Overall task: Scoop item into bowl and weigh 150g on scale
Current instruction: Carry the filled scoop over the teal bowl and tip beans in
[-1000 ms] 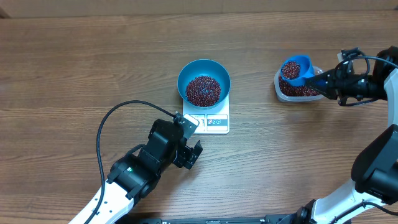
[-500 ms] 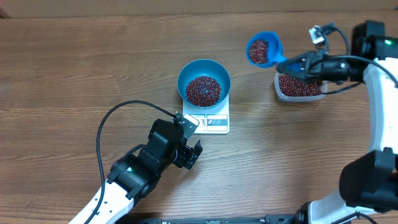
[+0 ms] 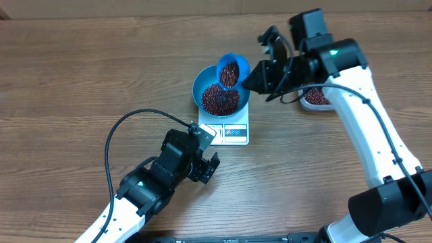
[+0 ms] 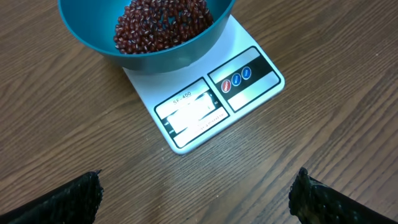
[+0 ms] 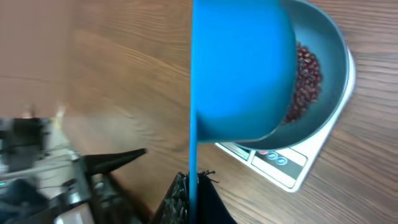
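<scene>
Overhanging the bowl [image 3: 200, 91] rim, the scoop [image 3: 229, 71] tilts.

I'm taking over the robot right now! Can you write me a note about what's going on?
Left gripper: open, empty, in front of the scale.
Right gripper: shut on the blue scoop, loaded with beans, tilted over the bowl.
Bowl sits on the scale, already holding a bean heap; the tub of spare beans is to the right.
Left: tip this scoop in, then check the display, unreadable here.
</scene>
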